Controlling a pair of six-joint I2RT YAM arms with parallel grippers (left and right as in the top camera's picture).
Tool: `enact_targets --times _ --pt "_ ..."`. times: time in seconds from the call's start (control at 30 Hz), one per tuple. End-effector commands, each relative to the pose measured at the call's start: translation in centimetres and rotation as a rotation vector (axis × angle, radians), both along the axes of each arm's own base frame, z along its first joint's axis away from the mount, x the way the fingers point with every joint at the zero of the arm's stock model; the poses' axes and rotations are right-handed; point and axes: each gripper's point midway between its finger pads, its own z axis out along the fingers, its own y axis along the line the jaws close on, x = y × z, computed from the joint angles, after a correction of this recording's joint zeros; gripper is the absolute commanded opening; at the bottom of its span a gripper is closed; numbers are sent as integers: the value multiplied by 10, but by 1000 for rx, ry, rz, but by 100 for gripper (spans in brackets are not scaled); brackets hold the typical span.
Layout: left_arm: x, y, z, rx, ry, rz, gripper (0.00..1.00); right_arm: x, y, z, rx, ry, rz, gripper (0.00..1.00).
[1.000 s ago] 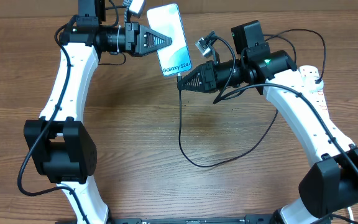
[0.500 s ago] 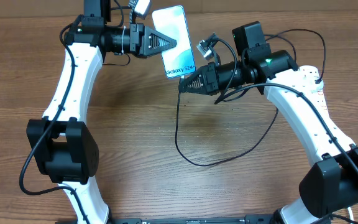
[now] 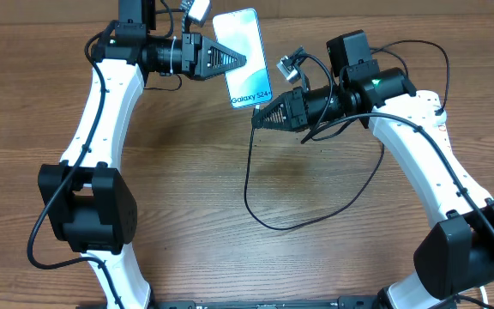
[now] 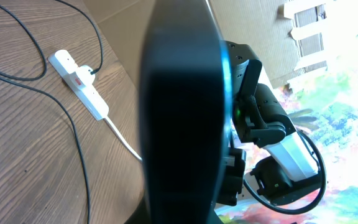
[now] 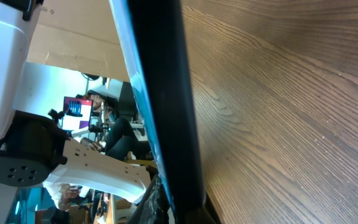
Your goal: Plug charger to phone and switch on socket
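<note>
The left claw (image 3: 240, 61) pinches the phone (image 3: 243, 43) by its side edge and holds it lifted off the worktop (image 3: 187, 189), lit screen up. The phone reaches out to this claw's right, and its bottom edge, the one with the "Galaxy S24" text, points toward the other arm.

Just below that edge, the right claw (image 3: 256, 123) is pressed together on the connector end of the charger (image 3: 248, 176). The thin black cable drops from the claw tips and loops across the worktop. Whether the tip has entered the port cannot be told.

To plug it well, the left claw should probably brace the phone rigidly. The right claw should line the connector up with the phone's long axis and push straight, since a sideways shove could pivot the phone in its grip.

The socket (image 4: 79, 84) lies behind the right claw, its switch not yet reached.
</note>
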Motion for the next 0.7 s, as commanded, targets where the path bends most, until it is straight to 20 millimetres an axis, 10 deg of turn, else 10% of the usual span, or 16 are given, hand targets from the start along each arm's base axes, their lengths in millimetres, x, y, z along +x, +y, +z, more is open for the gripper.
enact_targets --times 0.0,0.67 --pt "-8 -2 15 -41 -32 -38 4 2 -1 7 18 -27 5 4" --pt "-8 -3 15 -41 -29 -39 4 -7 11 10 33 -30 44 4"
